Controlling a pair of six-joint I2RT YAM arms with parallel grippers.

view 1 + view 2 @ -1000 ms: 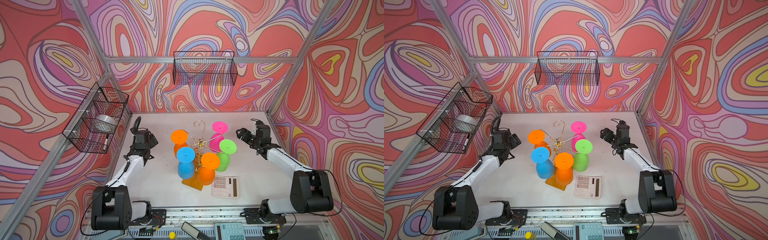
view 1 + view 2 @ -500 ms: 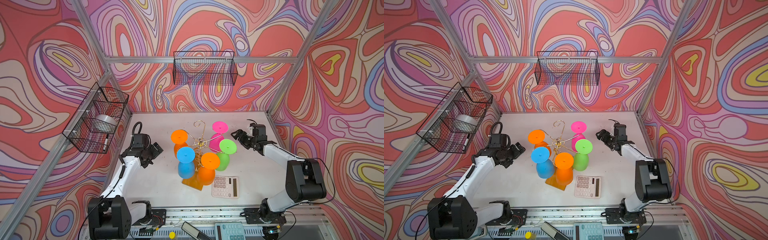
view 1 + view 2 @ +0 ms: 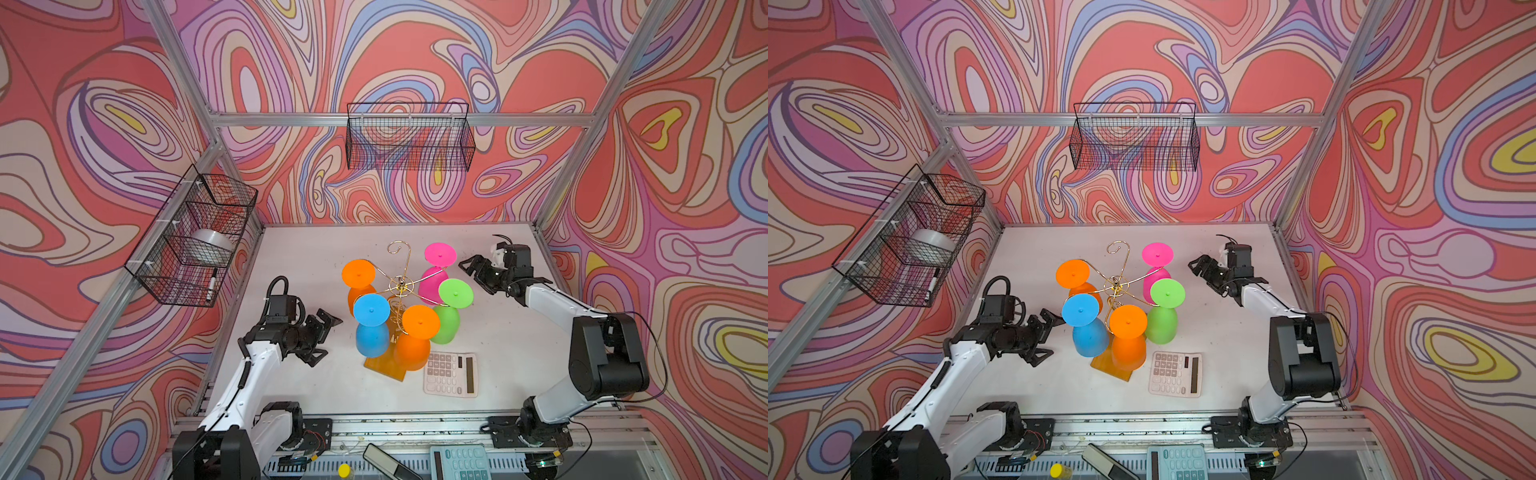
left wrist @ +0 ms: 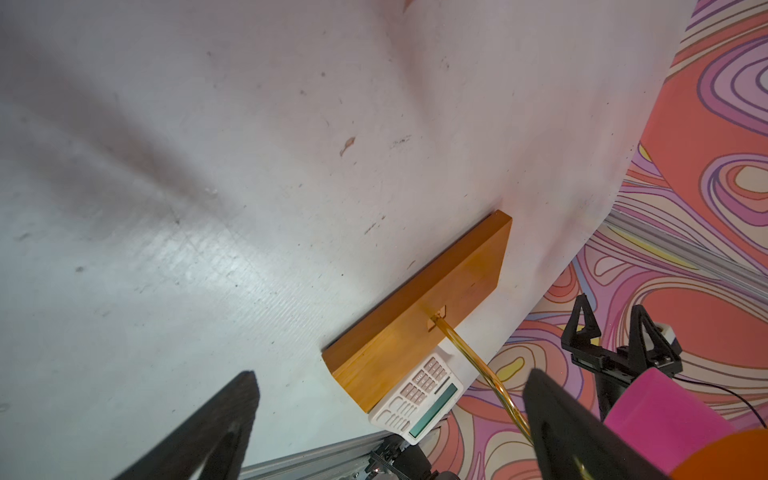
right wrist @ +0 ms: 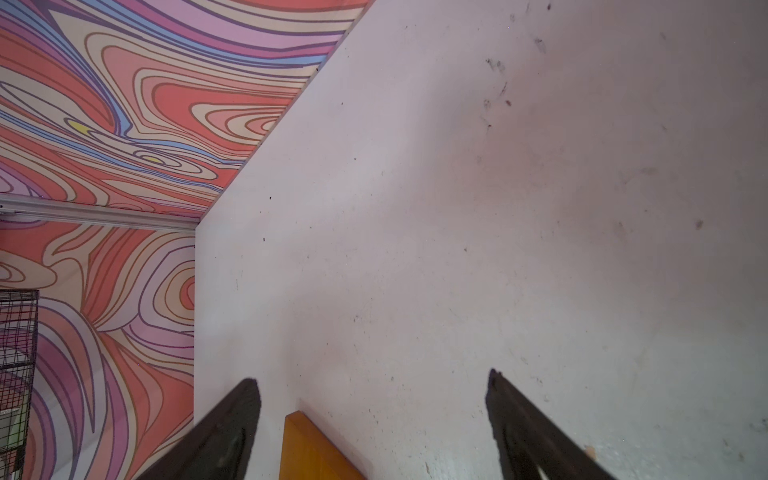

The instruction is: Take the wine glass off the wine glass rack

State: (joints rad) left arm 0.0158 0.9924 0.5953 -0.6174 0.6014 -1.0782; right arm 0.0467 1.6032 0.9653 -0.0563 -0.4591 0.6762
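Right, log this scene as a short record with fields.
rack: wine glass rack, upright, mid-table
hanging upside down: rear orange glass, front orange glass, blue glass, pink glass, green glass
left gripper: open, empty, near blue glass
right gripper: open, empty, near pink glass
also on table: calculator, beside rack base
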